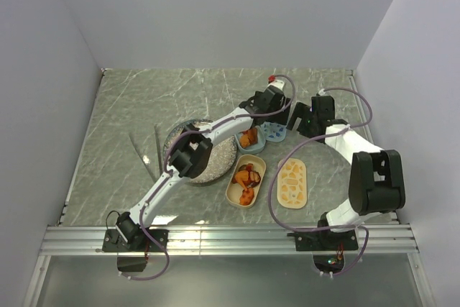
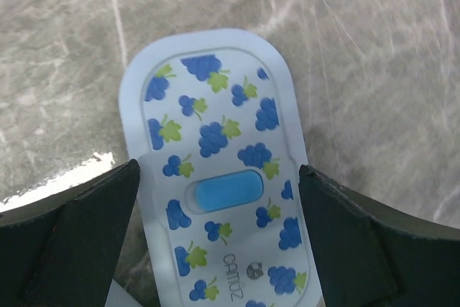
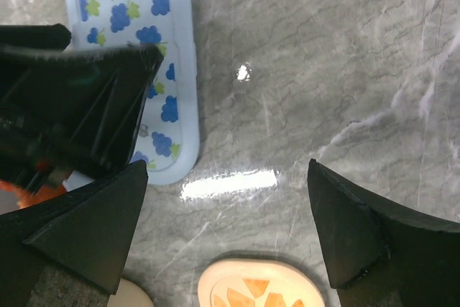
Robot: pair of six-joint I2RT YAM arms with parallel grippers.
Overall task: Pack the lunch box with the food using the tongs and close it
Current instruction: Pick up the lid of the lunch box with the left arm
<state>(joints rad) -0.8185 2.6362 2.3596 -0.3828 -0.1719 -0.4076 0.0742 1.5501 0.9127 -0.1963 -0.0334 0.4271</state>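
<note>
— Go across from the left. What is where?

— The tongs (image 1: 157, 145) lie on the worktop (image 1: 108, 113) at the far left, well apart from both of my end effectors. Beside them is the speckled plate (image 1: 219, 165). My left arm covers part of it, and I see no chunks on the part that shows. Then comes the beige tub (image 1: 231, 192) with orange and dark food (image 1: 246, 177) in it. Behind it, the blue tub (image 1: 253, 151) also holds a few pieces.

— And your end effectors?

— My left end effector (image 2: 219, 177) is spread wide and empty, its fingers on either side of the grape-print lid (image 2: 215, 106). That lid lies flat just beside the blue tub. My right end effector (image 3: 226, 177) is equally wide and empty, over bare worktop close to the left one. The beige lid (image 1: 292, 183) lies to the right of the beige tub.

— What could go wrong?

— A flat lid gives me little to pinch, so I judge it may skid into the blue tub and spill pieces. My two end effectors are also near enough to collide.
</note>
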